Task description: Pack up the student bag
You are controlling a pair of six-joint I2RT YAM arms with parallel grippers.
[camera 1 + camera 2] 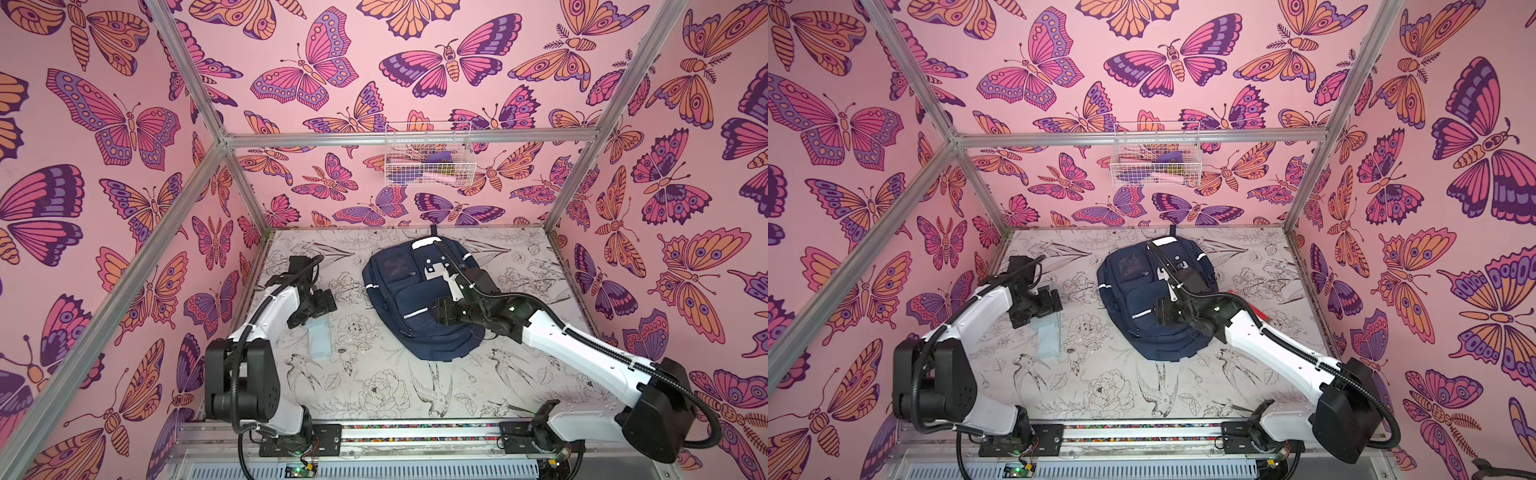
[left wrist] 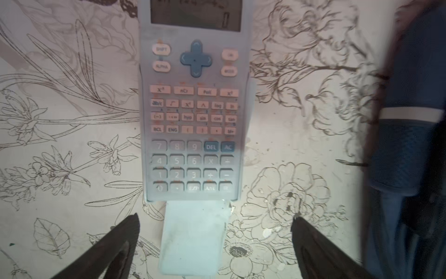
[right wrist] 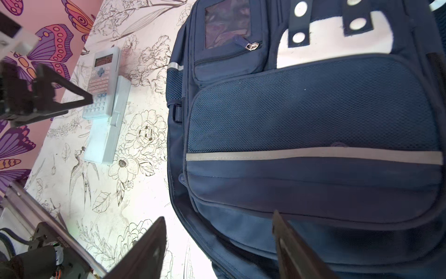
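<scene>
See the navy student bag lying flat on the bench, centre frame: zip pockets, mesh panel, white stripes, white patch. Left of it, see the left pincer spread wide, gripping nothing; see the right pincer parted above the bag.

Bright, even light casts soft shadows in both top views. The left wrist view is hazy: the calculator looks washed pale, the student bag blurred. The right wrist view overexposes the tabletop.

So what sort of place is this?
Probably a robot recording booth: butterfly panels on an aluminium frame, a floral tabletop holding a student bag, plus left arm and right arm on a front rail.
</scene>
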